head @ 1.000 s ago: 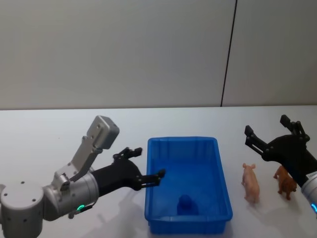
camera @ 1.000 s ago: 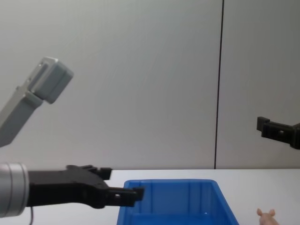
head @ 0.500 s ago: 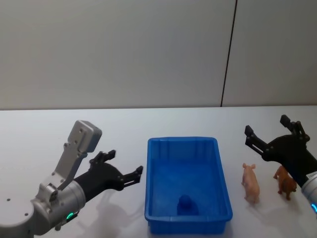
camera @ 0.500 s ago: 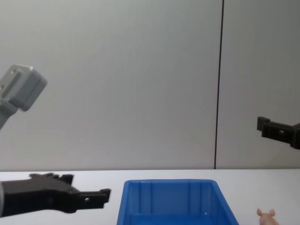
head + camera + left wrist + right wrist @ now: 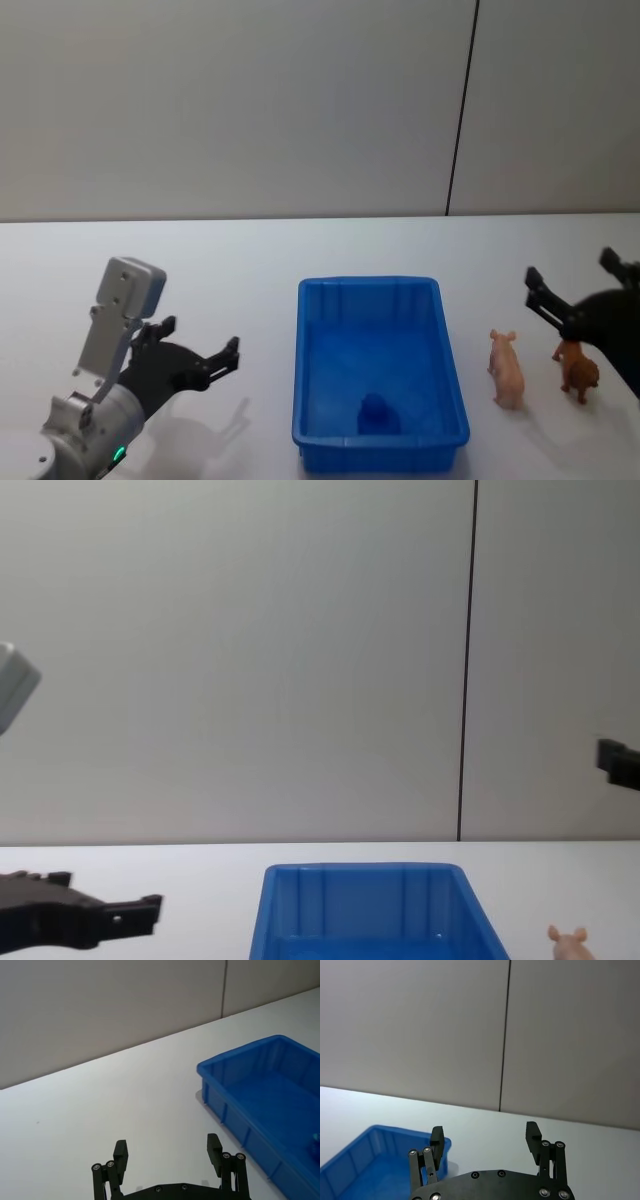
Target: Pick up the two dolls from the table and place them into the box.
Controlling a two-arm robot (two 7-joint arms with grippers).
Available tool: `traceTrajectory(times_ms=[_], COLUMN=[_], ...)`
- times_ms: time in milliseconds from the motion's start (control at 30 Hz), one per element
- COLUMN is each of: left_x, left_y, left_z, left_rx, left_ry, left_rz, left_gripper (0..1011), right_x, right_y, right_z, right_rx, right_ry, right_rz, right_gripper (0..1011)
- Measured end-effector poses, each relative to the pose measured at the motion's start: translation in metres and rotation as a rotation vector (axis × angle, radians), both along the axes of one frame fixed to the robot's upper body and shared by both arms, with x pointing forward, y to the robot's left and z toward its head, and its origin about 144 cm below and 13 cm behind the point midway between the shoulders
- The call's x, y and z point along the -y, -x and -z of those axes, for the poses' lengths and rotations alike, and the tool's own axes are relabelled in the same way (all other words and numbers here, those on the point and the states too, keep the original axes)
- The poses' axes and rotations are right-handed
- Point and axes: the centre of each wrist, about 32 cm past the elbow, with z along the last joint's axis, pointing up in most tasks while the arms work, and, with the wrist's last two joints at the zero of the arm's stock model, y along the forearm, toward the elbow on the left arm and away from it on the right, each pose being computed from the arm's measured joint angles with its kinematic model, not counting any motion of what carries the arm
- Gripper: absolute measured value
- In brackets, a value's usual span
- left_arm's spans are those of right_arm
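Pink doll [image 5: 507,368] outside parted jaws (right gripper [image 5: 567,266])

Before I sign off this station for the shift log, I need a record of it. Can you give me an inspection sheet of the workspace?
Surface: white table, flat and plain.
Job's things: blue box stands mid-table. The pink doll and brown doll stand on the table to the right of it, both outside it.
Clutter: a small blue object lies inside the box; what it is cannot be told.
Grippers: left gripper is open, above the table left of the box. Right gripper is open, close by the dolls.
Cables: nothing seen.
Surroundings: grey wall behind the table, with a dark vertical seam.
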Motion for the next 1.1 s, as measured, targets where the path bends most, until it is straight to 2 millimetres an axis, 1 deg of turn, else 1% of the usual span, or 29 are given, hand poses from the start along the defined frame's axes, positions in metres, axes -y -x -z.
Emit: traceTrajectory(times_ms=[100,133,333,533,800,1100], left_x=[0.000,0.000,0.000,0.001,0.001,0.001], left_y=[0.005,0.006,0.015,0.021,0.027,0.030], left_z=[0.002,0.002,0.005,0.008,0.010,0.012], left_rx=[-0.007,-0.008,-0.017,-0.027,-0.036,-0.042], left_ry=[-0.003,-0.004,-0.009,-0.014,-0.020,-0.025], left_rz=[-0.064,-0.076,-0.179,-0.274,-0.361,-0.412], left_gripper=[1003,1003,1003,1003,1003,1003], right_x=[0.005,0.005,0.013,0.020,0.027,0.030], right_y=[0.011,0.011,0.030,0.042,0.045,0.040], right_z=[0.001,0.001,0.004,0.006,0.006,0.006], right_rx=[-0.025,-0.025,-0.087,-0.154,-0.218,-0.271], right_ry=[0.007,0.007,0.038,0.081,0.134,0.174], right_rz=[0.030,0.030,0.091,0.148,0.199,0.210], right_gripper=[1001,1001,1001,1001,1001,1001])
